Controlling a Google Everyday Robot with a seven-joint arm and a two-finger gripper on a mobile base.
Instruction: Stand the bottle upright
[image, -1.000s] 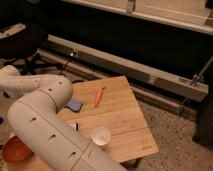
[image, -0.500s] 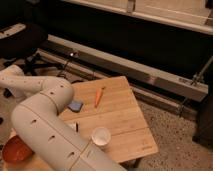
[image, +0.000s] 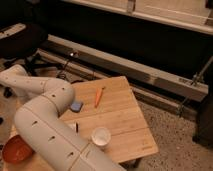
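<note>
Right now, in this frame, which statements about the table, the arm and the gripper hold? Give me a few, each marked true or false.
1. The white cup stands upright on the wooden table. True.
2. The orange bowl sits at the right edge of the view. False: it is at the lower left, beside the robot arm.
3. The gripper is closed on the white cup. False: the gripper is not in view, and the cup stands free.
4. A slim orange object lies flat on the table beyond the cup. True.
5. The bottle stands upright next to the cup. False: no bottle can be seen in this view.
</note>
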